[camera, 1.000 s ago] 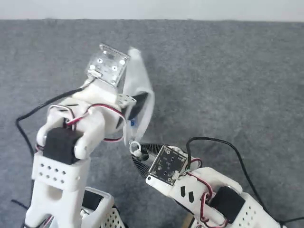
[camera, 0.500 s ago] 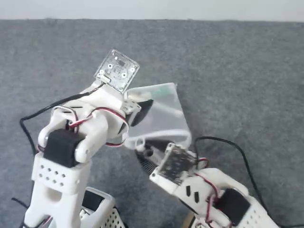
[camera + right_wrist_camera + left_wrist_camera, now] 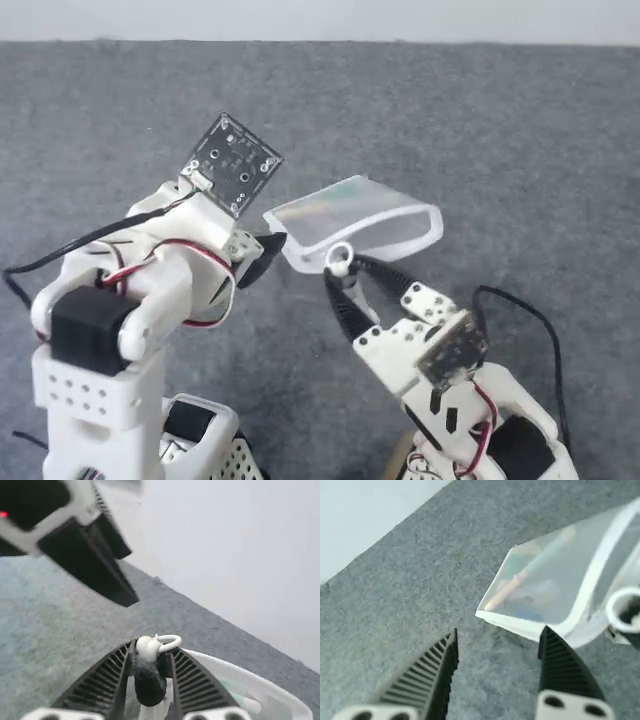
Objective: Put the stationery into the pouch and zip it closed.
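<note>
**Right fingers (image 3: 105, 685) shut on the zip pull (image 3: 167, 641), left fingers (image 3: 437, 672) wide**

Two dark ribbed tips pinch the zip pull, a white ring on a dark tab, at the near edge of the pouch (image 3: 360, 225). The pouch is clear with a white rim. It is near the middle of the grey worktop (image 3: 520, 130), stretching right and far from the ring. I cannot tell whether it rests on the worktop or hangs just above it.

Stationery (image 3: 522, 576) shows through the pouch's side: a long tan stick, something green and something blue.

Just left of the pouch's left corner, the left arm's pair is spread apart with nothing between. Its tips are close to the white rim, though contact is unclear. In the right wrist view this pair shows as dark wedges beyond the ring, against a pale wall (image 3: 225, 545).
</note>
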Available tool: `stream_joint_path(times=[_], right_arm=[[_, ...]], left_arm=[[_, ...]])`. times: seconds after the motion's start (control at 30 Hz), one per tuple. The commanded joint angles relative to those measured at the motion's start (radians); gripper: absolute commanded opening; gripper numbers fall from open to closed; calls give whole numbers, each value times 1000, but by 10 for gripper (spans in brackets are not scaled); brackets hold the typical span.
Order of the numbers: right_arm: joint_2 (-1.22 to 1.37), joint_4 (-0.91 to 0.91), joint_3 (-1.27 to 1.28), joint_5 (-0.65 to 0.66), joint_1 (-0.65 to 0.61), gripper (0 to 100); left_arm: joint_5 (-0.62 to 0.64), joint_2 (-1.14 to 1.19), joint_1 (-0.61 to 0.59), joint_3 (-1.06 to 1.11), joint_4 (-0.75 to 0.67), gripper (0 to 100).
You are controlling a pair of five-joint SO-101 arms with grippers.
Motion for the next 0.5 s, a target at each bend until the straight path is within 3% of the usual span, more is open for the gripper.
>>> stream_joint_path(times=[0.0,0.3,0.47], right_arm=[[-21,-50,-63,-49,59,6],[-22,-56,-80,-71,84,6],[-22,-50,-97,-69,84,6]], left_arm=[[-23,-38,-2,-70,51,243],[14,-112,114,-61,94,245],[14,-244,158,88,58,246]])
